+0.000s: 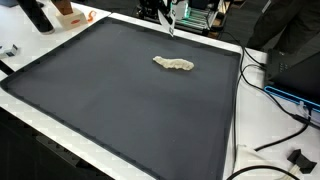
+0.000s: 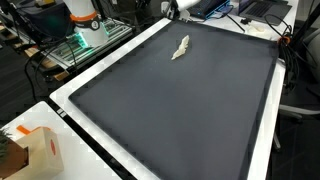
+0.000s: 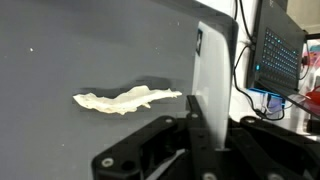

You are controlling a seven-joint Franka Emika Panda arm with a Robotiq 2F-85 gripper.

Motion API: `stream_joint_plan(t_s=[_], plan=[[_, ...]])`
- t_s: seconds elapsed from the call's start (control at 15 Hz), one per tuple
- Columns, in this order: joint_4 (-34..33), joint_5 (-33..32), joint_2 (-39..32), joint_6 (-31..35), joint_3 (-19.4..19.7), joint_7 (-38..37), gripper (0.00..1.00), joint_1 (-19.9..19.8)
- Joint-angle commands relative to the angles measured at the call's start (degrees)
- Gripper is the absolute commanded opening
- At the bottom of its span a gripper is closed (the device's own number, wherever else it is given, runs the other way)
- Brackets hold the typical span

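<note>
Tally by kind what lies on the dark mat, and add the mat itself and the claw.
pale crumpled cloth: 1
dark mat: 1
claw: 1
Total: 3

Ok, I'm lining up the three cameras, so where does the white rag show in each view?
Exterior view: rag in the upper middle, lying crosswise.
Exterior view: rag in the upper middle, lying aslant near the far edge.
Wrist view: rag left of centre, lying crosswise.
Shared landmark: the dark mat beneath it, with its white border.
</note>
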State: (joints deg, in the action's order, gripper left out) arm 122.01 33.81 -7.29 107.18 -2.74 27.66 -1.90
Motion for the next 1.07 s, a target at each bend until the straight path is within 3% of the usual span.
stream_joint_plan(t_s=[0.0,0.47,1.0], plan=[[4.05,-6.52,6.37,5.54,-0.59,-8.51,0.01,2.81],[5.78,-20.38,10.7,12.64,-2.9,-25.56,0.01,6.57],[6.41,-32.66,12.64,14.39,-4.65,-38.62,0.01,7.83]])
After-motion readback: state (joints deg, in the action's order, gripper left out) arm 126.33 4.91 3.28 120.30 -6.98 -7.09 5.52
